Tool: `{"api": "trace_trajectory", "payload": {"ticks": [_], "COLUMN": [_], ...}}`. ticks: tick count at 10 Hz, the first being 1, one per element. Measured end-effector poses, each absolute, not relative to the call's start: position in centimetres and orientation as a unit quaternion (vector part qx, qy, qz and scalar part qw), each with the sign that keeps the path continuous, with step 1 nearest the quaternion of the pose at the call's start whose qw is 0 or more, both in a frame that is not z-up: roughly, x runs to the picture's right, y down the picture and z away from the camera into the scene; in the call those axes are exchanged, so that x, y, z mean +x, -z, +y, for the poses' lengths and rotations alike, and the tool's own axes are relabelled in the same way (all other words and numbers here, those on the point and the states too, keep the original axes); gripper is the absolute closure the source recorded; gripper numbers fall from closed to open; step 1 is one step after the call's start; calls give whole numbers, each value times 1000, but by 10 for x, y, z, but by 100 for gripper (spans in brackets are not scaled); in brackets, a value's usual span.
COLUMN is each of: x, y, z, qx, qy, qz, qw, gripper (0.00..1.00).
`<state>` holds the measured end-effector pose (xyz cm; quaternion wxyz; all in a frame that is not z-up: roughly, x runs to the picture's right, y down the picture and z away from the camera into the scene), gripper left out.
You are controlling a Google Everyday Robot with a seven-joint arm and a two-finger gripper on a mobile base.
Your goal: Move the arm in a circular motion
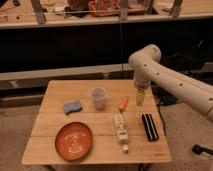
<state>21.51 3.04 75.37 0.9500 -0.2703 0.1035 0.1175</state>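
Over the back right corner of the desk (52, 127): my arm (172, 82) runs in from the right side and bends down. My pincer (140, 96) is the arm's low end, hanging just inside the right edge. Pincer state: can't tell. Orange plate (74, 141) sits at the front left corner. Bottle (120, 131) lies near front edge centre, black case (149, 126) to its right. Cup (98, 98) mid-back, blue sponge (73, 106) left of it. Carrot (123, 103) lies between cup and pincer.
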Motion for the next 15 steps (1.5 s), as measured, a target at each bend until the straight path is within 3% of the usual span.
{"api": "trace_trajectory", "payload": {"ticks": [4,11,15], "x": [241,195,144], "y": [-728,-669,-655], "z": [71,109,113], "qx": [-273,-269,-276], "qy": [-159,-179,-170], "qz": [109,97,71], "qw": [943,942,943], "gripper": [20,20,20]}}
